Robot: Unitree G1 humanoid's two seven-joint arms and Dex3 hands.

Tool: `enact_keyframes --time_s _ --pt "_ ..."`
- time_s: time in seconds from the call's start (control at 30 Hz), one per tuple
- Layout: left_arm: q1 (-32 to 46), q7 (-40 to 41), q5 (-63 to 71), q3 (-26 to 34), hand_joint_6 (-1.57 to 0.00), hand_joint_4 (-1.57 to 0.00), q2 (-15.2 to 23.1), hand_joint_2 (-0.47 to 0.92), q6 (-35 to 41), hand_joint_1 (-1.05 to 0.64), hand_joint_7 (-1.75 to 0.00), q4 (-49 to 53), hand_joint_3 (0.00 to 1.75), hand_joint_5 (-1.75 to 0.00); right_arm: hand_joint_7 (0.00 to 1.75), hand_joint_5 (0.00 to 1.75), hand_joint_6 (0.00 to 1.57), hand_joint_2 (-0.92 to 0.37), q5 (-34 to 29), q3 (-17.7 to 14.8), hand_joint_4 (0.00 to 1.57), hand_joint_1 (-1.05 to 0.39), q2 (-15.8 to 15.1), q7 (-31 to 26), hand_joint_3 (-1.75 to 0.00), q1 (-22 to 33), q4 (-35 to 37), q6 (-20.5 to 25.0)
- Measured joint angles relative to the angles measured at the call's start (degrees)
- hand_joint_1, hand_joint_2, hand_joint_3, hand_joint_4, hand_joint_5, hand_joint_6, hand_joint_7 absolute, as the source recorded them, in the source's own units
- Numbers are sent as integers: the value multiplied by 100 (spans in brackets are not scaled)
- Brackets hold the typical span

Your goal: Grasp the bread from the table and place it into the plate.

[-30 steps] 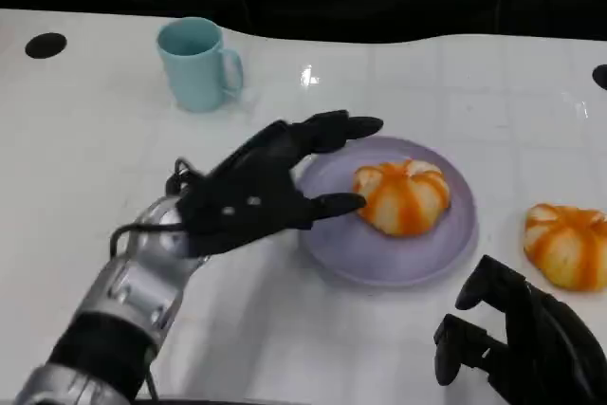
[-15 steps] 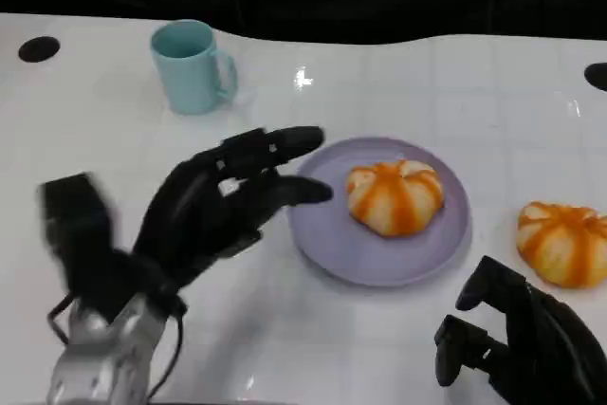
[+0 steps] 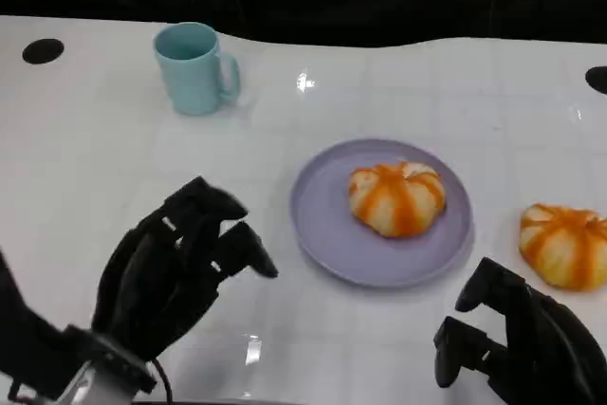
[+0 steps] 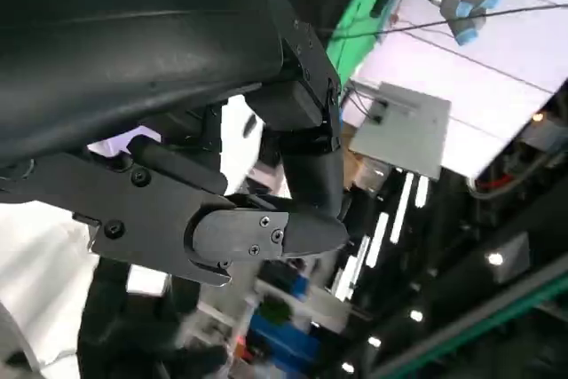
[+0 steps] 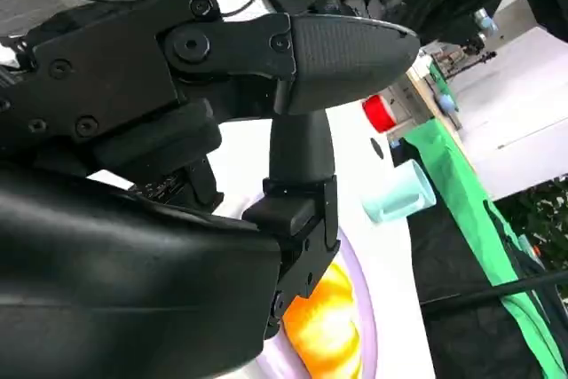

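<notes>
One orange-striped bread (image 3: 396, 196) lies on the lilac plate (image 3: 322, 225) in the middle of the table. A second bread (image 3: 566, 246) of the same kind lies on the bare table right of the plate. My left hand (image 3: 175, 277) hovers left of the plate, apart from it, fingers loosely bent and holding nothing. My right hand (image 3: 517, 343) rests low at the near right, just in front of the second bread, holding nothing. In the right wrist view the bread (image 5: 324, 326) on the plate shows past my own fingers (image 5: 302, 166).
A light blue mug (image 3: 194, 68) stands at the far left, also seen as the mug (image 5: 404, 193) in the right wrist view. Dark round holes (image 3: 43, 50) mark the table's far corners. The white table's far edge meets a black background.
My left hand has drawn back from the plate's rim toward me and its fingers have bent in. The bread stays on the plate. The right hand has not moved.
</notes>
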Motion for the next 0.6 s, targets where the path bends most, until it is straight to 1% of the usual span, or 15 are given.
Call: enact_keyframes --time_s 0.03,0.1,0.13,0.2,0.27,0.6 --pt "66 -32 -44 38 -59 -68 -10 92 23 -55 -155 -6 46 -174 175 175 50 -92 0 0 78 -56 0 -7 -46 1 -7 0" --pt "482 -21 -158 95 -56 -72 -148 92 39 -54 -168 -255 48 -175 175 175 50 -92 6 8 77 -56 -9 -11 -46 -5 -55 25" --pt "765 -8 -247 115 -56 -74 -270 92 31 -54 -171 -402 48 -175 175 175 50 -92 14 -1 77 -56 -25 -11 -46 7 -102 31" --pt "1348 34 -264 94 -55 -75 -485 92 39 -53 -174 -465 47 -175 175 175 50 -92 56 -35 78 -56 -57 -11 -46 27 -149 75" --pt "1611 72 -239 81 -55 -76 -580 92 44 -53 -174 -465 47 -175 175 175 50 -92 90 -30 78 -56 -58 -11 -45 34 -155 136" --pt "1648 187 -72 68 -52 -74 -696 92 -40 -54 -175 -528 42 -175 175 175 51 -92 95 -58 78 -55 -138 -13 -46 91 -191 215"
